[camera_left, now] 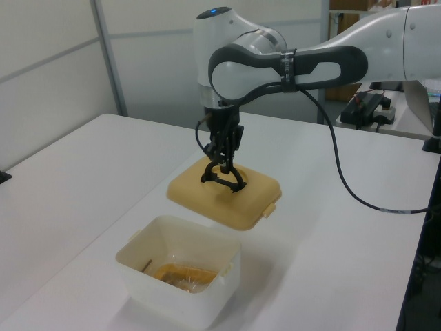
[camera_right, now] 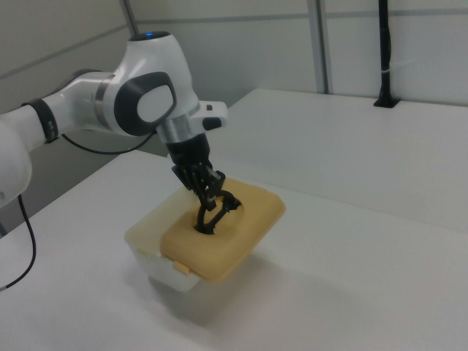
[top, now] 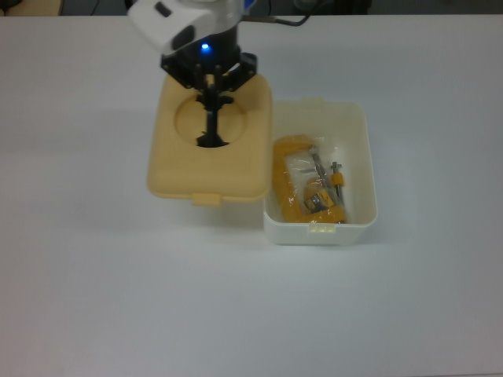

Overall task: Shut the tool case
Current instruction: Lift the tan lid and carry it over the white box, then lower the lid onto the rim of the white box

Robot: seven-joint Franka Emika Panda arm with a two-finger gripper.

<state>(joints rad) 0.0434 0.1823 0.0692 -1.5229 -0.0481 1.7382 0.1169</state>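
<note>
In the top view, your gripper (top: 211,106) is clenching the black handle (top: 212,129) of the tan lid (top: 211,149), which is overlapping only the tub's (top: 357,149) left rim. In the left view, the lid is hanging tilted above the table (camera_left: 83,172). In the right view, the latch tabs are facing you; level it before lowering.
</note>
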